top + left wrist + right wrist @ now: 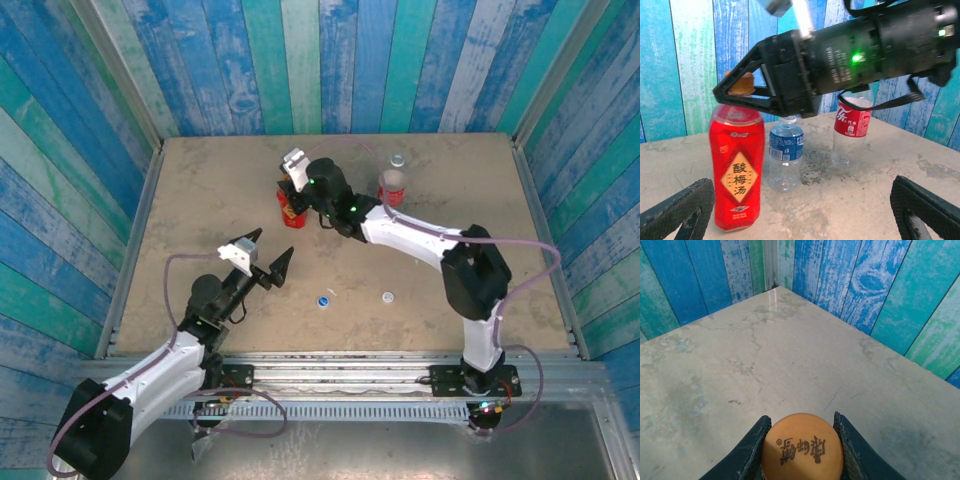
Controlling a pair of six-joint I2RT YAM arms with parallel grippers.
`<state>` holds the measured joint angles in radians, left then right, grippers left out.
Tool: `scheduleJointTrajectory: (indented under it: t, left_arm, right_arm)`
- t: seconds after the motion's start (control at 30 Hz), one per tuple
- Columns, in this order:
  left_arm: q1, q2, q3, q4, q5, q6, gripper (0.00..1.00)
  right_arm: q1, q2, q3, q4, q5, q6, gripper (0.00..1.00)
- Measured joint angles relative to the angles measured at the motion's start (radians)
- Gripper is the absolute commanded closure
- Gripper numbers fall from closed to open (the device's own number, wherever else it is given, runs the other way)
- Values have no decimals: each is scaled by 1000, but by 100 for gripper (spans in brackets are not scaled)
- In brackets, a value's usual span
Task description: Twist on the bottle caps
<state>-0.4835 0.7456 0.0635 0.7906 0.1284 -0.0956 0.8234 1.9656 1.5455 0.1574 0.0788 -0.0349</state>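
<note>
The orange cap [802, 447] is sitting on the neck of the red bottle [737, 170]. The right gripper [738, 91] is pinching it, jaws narrow around its smooth domed plastic, which has dark characters printed on top. How far it is threaded down I cannot tell. Judging by the grip, this first cap is being screwed on.

The red bottle is standing upright toward the back-left of the table [200, 190], glossy and faceted, with a yellow diamond mark. Beyond it, the blue-label bottle [786, 152] and red-label bottle [851, 120], both clear plastic, are standing apparently uncapped.

The blue cap [325, 299] and white cap [388, 296] are lying loose near the front, well apart from the bottles, so two caps are waiting. The left gripper [272, 245] is hovering with jaws spread wide, holding nothing. The tabletop is looking mottled and stone-like.
</note>
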Motion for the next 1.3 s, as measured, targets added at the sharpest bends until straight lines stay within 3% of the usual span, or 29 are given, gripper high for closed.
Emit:
scheduleJointTrajectory:
  t: [0.2, 0.47, 0.6, 0.83, 1.03, 1.2, 1.3]
  left_arm:
    - [0, 1, 0, -11, -4, -6, 6]
    - [0, 9, 0, -15, -4, -6, 6]
    - [0, 23, 1, -15, -3, -6, 6]
    - [0, 71, 6, -12, 35, -5, 6]
    - [0, 105, 24, -5, 78, 10, 6]
    - [0, 117, 27, 1, 92, 17, 6]
    - [0, 119, 27, 1, 95, 18, 6]
  right_arm:
    - [-10, 97, 92, 3, -9, 15, 80]
    - [-13, 96, 101, -25, -13, 0, 36]
    - [-14, 75, 98, -43, -12, -18, 30]
    - [-20, -65, 9, -2, 42, -29, 1]
    - [-72, -114, -51, 26, 126, -14, 0]
    - [-123, -86, -72, -4, 174, 32, 13]
    - [-140, -51, -55, -50, 190, 77, 16]
